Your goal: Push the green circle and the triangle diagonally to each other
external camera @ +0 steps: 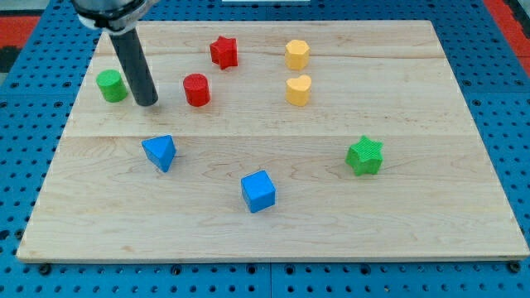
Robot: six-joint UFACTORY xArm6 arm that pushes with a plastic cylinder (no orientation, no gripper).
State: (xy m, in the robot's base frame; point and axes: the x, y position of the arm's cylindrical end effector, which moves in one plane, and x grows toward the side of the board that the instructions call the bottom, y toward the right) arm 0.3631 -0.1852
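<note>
Your arm carries no pincer, only the rod; my tip (146, 103) rests on the counter (273, 228) just to the right of the green circle (111, 86).

You will find the green circle near the view's upper left corner, with the tip between it and the red circle (196, 89), closer to the green one. The blue triangle (160, 152) lies below the tip, toward the view's bottom, apart from both. Elsewhere you have a red star (224, 51), a yellow hexagon (297, 54), a yellow heart (299, 90), a green star (364, 156) and a blue cube (258, 191).
</note>
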